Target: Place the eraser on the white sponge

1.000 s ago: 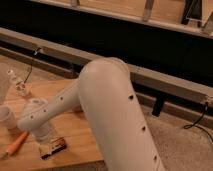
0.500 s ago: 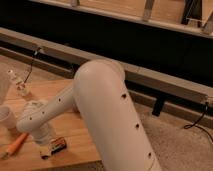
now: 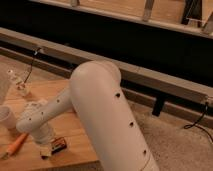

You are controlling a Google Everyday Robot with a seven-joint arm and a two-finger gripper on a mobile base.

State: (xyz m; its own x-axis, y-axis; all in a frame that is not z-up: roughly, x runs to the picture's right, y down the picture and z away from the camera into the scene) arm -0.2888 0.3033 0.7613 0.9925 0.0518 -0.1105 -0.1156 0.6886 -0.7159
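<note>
Reaching down over the near left of the wooden table (image 3: 77, 148), my gripper (image 3: 46, 149) sits just left of the eraser (image 3: 59, 145), seemingly touching it; whether it grips, I cannot tell. An orange stick (image 3: 16, 144) lies farther left.

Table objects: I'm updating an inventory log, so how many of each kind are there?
eraser: 1
orange stick: 1
white cup: 1
clear bottle-like item: 1
Total: 4
The gripper sits low over the table, beside the eraser.
</note>
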